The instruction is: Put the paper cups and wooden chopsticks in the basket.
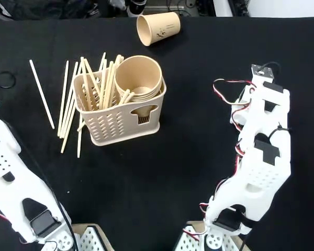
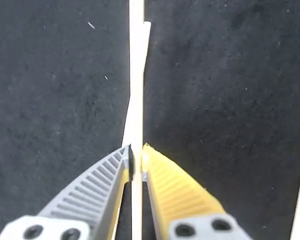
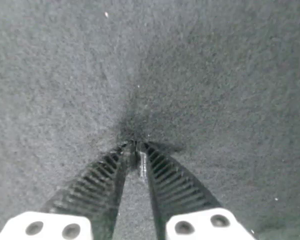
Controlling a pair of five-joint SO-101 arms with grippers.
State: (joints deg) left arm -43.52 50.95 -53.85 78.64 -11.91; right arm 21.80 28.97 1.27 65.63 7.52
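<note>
1. One chopstick (image 2: 136, 75) is clamped between the tips of the left gripper (image 2: 136, 152), jaws closed on it. It runs out well beyond the tips over the table (image 2: 230, 100). A second stick seems to lie along it; cannot tell whether it is gripped too.
2. Nothing is held by the right gripper (image 3: 137, 150): jaws closed together, tips at or just off the cloth.
3. Risk: the grip is a thin pinch at the very tips, so the chopstick may pivot or slip out during the carry.
4. Risk: the long overhang ahead of the jaws may catch the rim of the basket (image 1: 120, 124), or strike the bundle (image 1: 94, 89) leaning in it and knock pieces out.
5. Risk: if the second stick is only riding along, it probably drops short.
6. Basket, well apart from both grippers: a stack of cups (image 1: 138, 77) in one side, the bundle of chopsticks in the other, several poking over the rim.
7. Not yet in: one loose cup (image 1: 158, 27) on its side beyond the basket, far from both grippers, and loose sticks (image 1: 68, 110) on the table just beside the basket.
</note>
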